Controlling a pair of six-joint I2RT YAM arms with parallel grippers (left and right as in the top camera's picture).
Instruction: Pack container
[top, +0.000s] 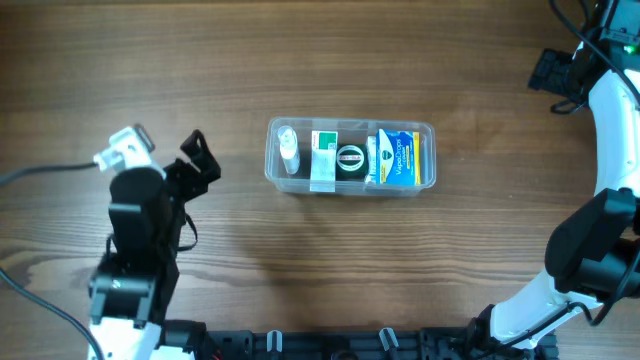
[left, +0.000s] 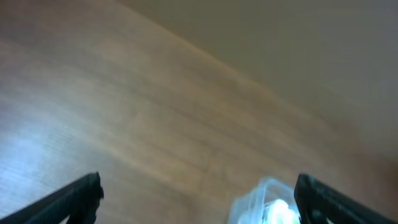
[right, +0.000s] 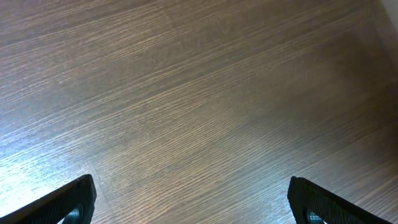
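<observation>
Left hand (top: 203, 158), spread & empty, sits near short end of container (top: 300, 191), way closer vs right hand (top: 556, 70) (also spread); long axis points at it.

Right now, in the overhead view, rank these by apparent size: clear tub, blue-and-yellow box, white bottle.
1. clear tub, largest by far
2. blue-and-yellow box, inside it
3. white bottle, smallest, at the tub's left end

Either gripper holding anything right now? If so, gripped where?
Nothing held. Left gripper and right gripper are both open and empty, apart from the container.
</observation>
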